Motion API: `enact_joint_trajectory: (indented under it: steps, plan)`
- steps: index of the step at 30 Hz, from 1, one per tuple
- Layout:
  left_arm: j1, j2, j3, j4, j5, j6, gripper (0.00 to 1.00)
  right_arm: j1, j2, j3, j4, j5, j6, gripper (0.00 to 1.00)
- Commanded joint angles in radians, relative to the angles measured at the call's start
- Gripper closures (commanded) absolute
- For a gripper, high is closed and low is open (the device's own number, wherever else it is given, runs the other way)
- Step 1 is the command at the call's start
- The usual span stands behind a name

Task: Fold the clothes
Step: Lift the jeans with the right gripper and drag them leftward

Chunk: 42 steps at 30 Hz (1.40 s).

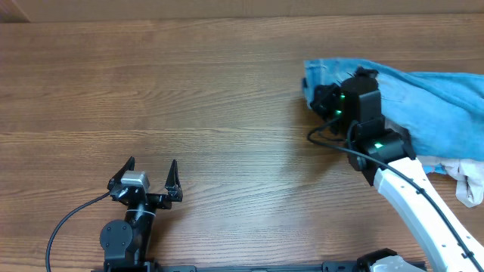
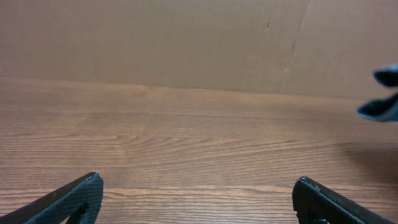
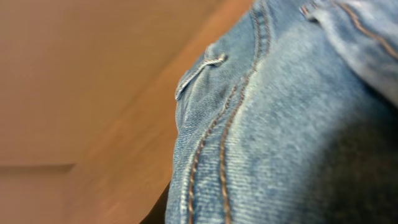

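The light blue denim jeans (image 1: 435, 98) are held up at their left end and stretch to the table's right edge. In the right wrist view the jeans (image 3: 267, 124) fill the frame up close, with tan double stitching and a belt loop, and they hide the fingers. My right gripper (image 1: 324, 100) sits at the left end of the jeans and looks shut on the denim there. My left gripper (image 1: 151, 175) is open and empty near the front left, far from the jeans. Its two black fingertips frame bare wood in the left wrist view (image 2: 196, 199).
A cream-white cloth (image 1: 469, 180) lies at the right edge, just in front of the jeans. Another white item (image 1: 389, 264) shows at the bottom edge. A brown cardboard wall (image 2: 186, 37) stands behind the wooden table (image 1: 189, 91).
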Motion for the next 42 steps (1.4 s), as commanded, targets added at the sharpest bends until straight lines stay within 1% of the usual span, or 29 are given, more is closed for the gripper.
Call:
enact_joint_trajectory:
  steps: [1, 3, 5, 8, 10, 13, 14, 17, 23, 28, 31, 34, 38, 40, 42]
  plan:
    - [0.005, -0.005, -0.004, -0.002, -0.01, 0.018, 0.0, 0.103, -0.023, 0.112, 0.078, -0.041, 0.016, 0.96]
    - [0.005, -0.005, -0.004, -0.002, -0.01, 0.018, 0.0, 0.137, -0.023, 0.122, 0.111, -0.029, 0.046, 0.96]
    - [0.005, -0.005, -0.004, -0.002, -0.01, 0.018, 0.0, 0.171, -0.023, 0.122, 0.116, 0.034, 0.045, 0.96]
    - [0.005, -0.005, -0.004, -0.002, -0.01, 0.018, 0.0, 0.205, -0.023, 0.147, 0.099, 0.165, -0.003, 0.96]
    - [0.005, -0.005, -0.004, -0.002, -0.01, 0.018, 0.0, 0.205, -0.023, 0.222, 0.033, 0.216, -0.05, 0.96]
    - [0.005, -0.005, -0.004, -0.002, -0.01, 0.018, 0.0, 0.205, -0.023, 0.407, -0.079, 0.241, -0.124, 0.96]
    - [0.005, -0.005, -0.004, -0.002, -0.01, 0.018, 0.0, 0.204, -0.023, 0.48, -0.112, 0.241, -0.13, 0.96]
    - [0.005, -0.005, -0.004, -0.002, -0.01, 0.018, 0.0, 0.204, -0.023, 0.602, -0.15, 0.241, -0.151, 0.96]
    - [0.005, -0.005, -0.004, -0.002, -0.01, 0.018, 0.0, 0.24, -0.01, 0.622, -0.091, 0.229, -0.121, 0.96]
    - [0.005, -0.005, -0.004, -0.002, -0.01, 0.018, 0.0, 0.296, 0.067, 0.622, -0.061, 0.229, -0.116, 0.96]
    - [0.005, -0.005, -0.004, -0.002, -0.01, 0.018, 0.0, 0.338, 0.14, 0.622, -0.053, 0.249, -0.094, 0.96]
    - [0.005, -0.005, -0.004, -0.002, -0.01, 0.018, 0.0, 0.385, 0.214, 0.622, -0.088, 0.32, -0.095, 0.96]
    - [0.005, -0.005, -0.004, -0.002, -0.01, 0.018, 0.0, 0.436, 0.362, 0.622, -0.123, 0.323, -0.074, 0.96]
    - [0.005, -0.005, -0.004, -0.002, -0.01, 0.018, 0.0, 0.459, 0.43, 0.622, -0.118, 0.297, -0.046, 0.96]
    - [0.005, -0.005, -0.004, -0.002, -0.01, 0.018, 0.0, 0.482, 0.518, 0.622, -0.089, 0.201, 0.01, 0.96]
